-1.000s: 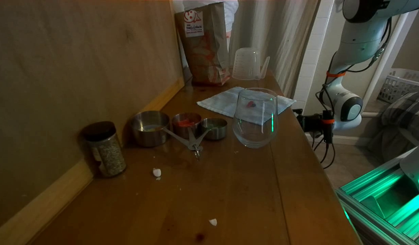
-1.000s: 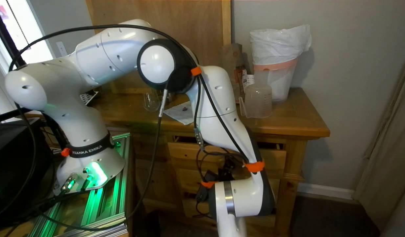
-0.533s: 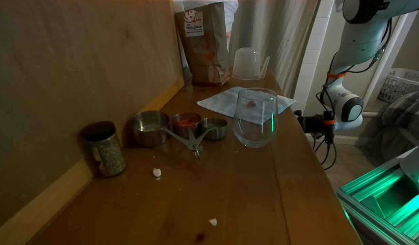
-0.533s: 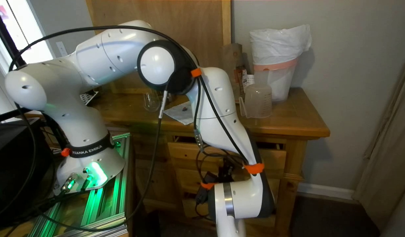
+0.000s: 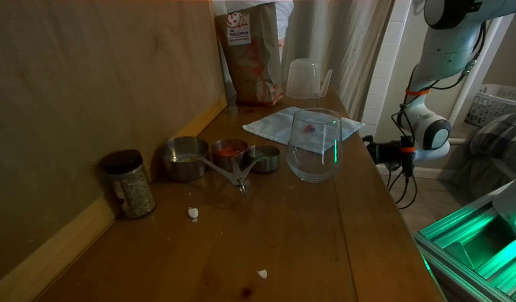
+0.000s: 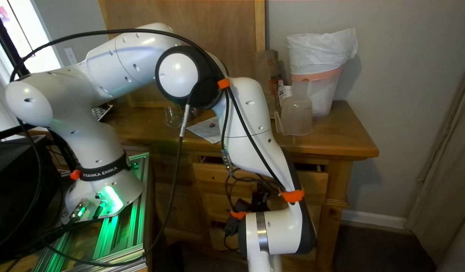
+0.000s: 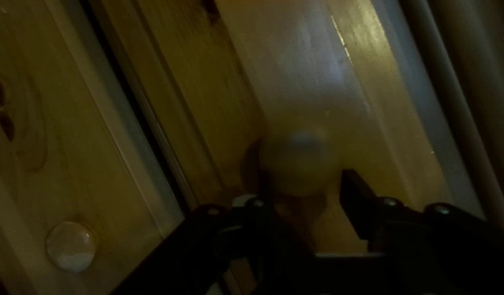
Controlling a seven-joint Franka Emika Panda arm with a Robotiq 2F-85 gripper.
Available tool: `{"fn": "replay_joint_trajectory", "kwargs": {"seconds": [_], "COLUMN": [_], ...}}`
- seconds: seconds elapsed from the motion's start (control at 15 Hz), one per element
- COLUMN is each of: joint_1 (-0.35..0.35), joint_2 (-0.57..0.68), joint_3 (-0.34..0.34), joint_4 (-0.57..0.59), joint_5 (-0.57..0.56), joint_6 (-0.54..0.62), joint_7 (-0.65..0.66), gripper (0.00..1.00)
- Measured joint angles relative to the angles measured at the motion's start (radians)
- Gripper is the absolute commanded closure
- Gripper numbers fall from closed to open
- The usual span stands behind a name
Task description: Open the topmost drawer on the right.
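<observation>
In the wrist view, the front of the topmost drawer [image 7: 292, 61] runs diagonally, with its round wooden knob [image 7: 303, 159] blurred close to the camera. My gripper [image 7: 304, 182] has its dark fingers one on each side of that knob, and the knob nearly fills the gap. The left fingertip overlaps the knob's edge; whether the right one touches it is too dark and blurred to tell. An exterior view shows the same drawer [image 6: 213, 175] on the desk's right part, standing slightly ajar with a dark gap above its front. There the arm hides the knob and fingertips.
Below it lies another drawer [image 7: 39, 131] with its own knob [image 7: 71, 246]. The wooden desktop [image 6: 338, 139] overhangs the drawers. On it are a glass [image 5: 314, 147], cloth [image 5: 270, 126], measuring cups [image 5: 185, 159], plastic jug [image 5: 304, 79] and paper bag [image 5: 253, 63]. Cables [image 6: 232, 189] hang by the wrist.
The arm has shifted slightly away from the desk, to the right in an exterior view. The drawer front shows no visible movement, and the things on the desktop have stayed put.
</observation>
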Motion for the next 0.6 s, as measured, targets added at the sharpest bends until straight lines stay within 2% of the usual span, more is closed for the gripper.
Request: {"fn": "replay_joint_trajectory", "kwargs": {"seconds": [0.2,0.53,0.6], "joint_1": [0.000,0.002,0.002], "joint_2": [0.000,0.001,0.001], "joint_3": [0.000,0.004,0.006], "joint_4": [0.000,0.000,0.000], "joint_5": [0.000,0.000,0.000], "joint_6": [0.000,0.000,0.000], "joint_7": [0.002,0.011,0.014], "gripper": [0.02,0.00,0.02]}}
